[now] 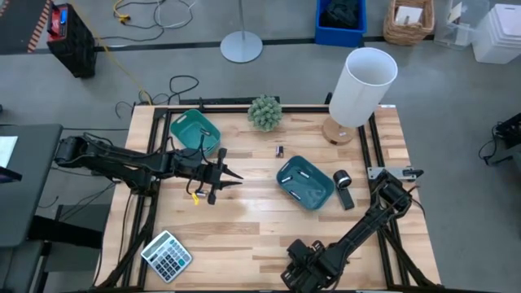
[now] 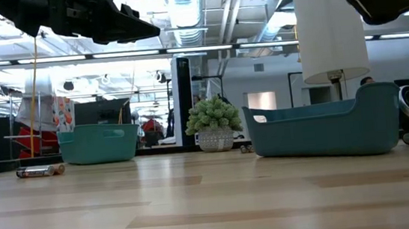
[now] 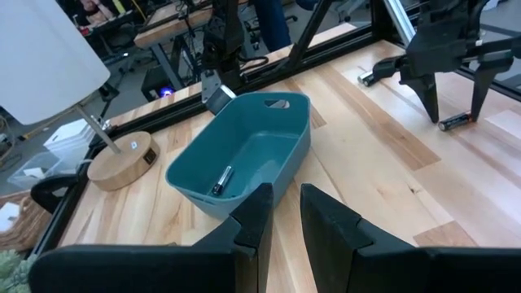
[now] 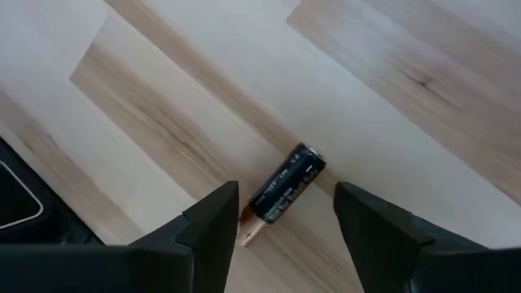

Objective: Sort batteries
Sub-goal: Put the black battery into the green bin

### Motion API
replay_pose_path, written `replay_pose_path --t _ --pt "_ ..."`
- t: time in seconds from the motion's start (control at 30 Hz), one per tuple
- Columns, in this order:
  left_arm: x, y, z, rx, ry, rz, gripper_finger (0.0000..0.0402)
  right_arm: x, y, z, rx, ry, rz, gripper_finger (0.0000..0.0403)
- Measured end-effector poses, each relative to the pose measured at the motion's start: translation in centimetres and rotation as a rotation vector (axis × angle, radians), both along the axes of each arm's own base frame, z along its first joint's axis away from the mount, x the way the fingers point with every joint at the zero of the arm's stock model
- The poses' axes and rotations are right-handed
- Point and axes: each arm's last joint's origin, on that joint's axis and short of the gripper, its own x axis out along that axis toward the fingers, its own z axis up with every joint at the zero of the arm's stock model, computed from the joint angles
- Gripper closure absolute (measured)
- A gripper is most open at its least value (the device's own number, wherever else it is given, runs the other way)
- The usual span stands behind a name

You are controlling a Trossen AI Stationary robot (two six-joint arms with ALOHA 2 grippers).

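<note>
Right hand (image 4: 286, 199) poised over the table (image 4: 423, 106), fingers spread wide, empty, one on either side of a dark battery (image 4: 290, 185) lying flat with its copper-coloured end towards me. No contact yet.

Left hand (image 1: 221, 175) waits mid-table, fingers narrowly parted, nothing between them.

One cell (image 3: 221, 181) already lies in the teal tray (image 3: 293, 155).

Handling, my estimate: the cell is small, rigid, light, with a smooth round casing, so likely to roll or squirt out if pinched off-centre. Plan: close across the middle of the barrel, pads square to its long axis, and lift straight.
</note>
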Motion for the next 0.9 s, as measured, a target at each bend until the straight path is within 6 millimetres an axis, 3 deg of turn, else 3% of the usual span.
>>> replay_pose_path --t 0.6,0.9 --pt "0.0 0.0 0.0 0.000 0.003 0.000 0.0343 0.8 -2.0 -0.3 -0.052 0.074 -0.010 0.0314" --pt "0.0 0.0 0.0 0.000 0.003 0.000 0.0343 1.0 -2.5 -0.3 -0.076 0.089 0.018 0.0343"
